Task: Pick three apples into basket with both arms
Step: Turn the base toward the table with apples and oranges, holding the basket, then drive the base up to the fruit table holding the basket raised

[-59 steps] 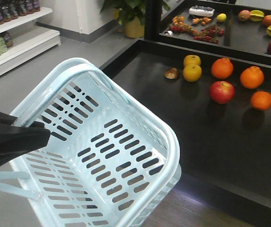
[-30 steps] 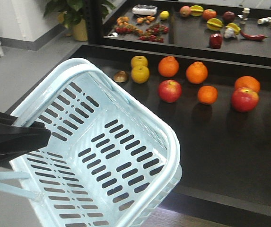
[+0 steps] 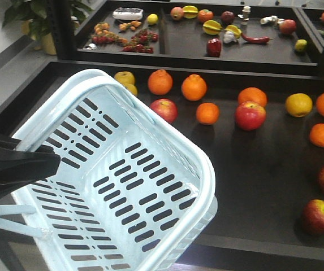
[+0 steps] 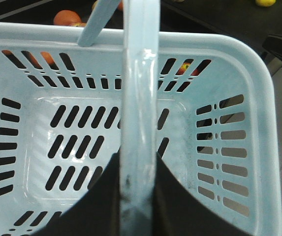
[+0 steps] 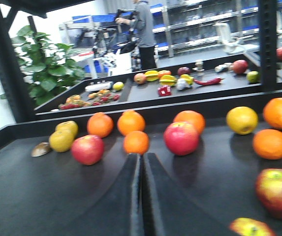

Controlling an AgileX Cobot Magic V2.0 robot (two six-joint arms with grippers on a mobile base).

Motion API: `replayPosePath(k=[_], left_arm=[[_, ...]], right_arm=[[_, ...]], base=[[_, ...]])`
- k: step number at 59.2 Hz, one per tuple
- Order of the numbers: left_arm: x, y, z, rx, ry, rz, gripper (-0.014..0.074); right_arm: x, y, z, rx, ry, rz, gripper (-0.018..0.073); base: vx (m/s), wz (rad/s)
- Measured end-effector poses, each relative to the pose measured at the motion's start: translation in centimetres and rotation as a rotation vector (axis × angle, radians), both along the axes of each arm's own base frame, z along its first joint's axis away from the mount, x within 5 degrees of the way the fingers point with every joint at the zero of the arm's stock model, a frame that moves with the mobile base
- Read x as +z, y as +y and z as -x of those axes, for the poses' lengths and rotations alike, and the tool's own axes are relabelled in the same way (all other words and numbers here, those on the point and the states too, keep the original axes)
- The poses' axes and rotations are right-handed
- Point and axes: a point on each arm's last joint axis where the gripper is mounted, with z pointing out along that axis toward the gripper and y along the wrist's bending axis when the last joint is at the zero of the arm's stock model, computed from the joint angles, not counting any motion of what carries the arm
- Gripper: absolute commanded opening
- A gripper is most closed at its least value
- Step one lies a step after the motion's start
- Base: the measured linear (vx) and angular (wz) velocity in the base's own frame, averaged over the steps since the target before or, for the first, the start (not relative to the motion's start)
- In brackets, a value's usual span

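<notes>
Basket (image 3: 206, 169) first, since it is the biggest thing you have. The pale blue shopping basket hangs tilted at the near left corner of the black display shelf (image 3: 263, 164), with its mouth turned up toward the fruit and its slotted floor bare. It hangs that way because your left gripper (image 4: 140, 196) is clamped on the hinged handle (image 4: 140, 98). In the left wrist view the pale bar runs straight up between the two black fingers (image 4: 106, 206), which press on it from either side. That puts the basket at the shelf's edge, where I judge the other arm can drop fruit in with a short carry.

Your right gripper (image 5: 141, 158) sits low over the shelf with its tips drawn together, only a thin slit between them and nothing held. You will need to part them before any grasp.

The red apples are all out on the shelf, none in the basket. One apple (image 3: 164, 109) lies just beyond the basket's far rim, and another apple (image 3: 250, 116) sits mid-shelf among the oranges (image 3: 194, 87). Two more apples (image 3: 320, 217) are near the right edge. Mind the oranges and the yellow fruit (image 3: 298, 104) mixed in: the mid-shelf apples have round neighbours close by, so a wide approach could set one rolling.
</notes>
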Motion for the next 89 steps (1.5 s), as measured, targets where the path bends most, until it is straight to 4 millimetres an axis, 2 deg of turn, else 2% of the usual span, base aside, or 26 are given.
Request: replayPosePath(k=[41, 89], left_arm=[[0.00, 0.00, 0.00, 0.000, 0.000, 0.000, -0.0006], [0.00, 0.00, 0.00, 0.000, 0.000, 0.000, -0.0006]], right_arm=[[0.00, 0.00, 0.00, 0.000, 0.000, 0.000, -0.0009], [0.00, 0.00, 0.00, 0.000, 0.000, 0.000, -0.0009]], base=[[0.07, -0.21], [0.10, -0.02]])
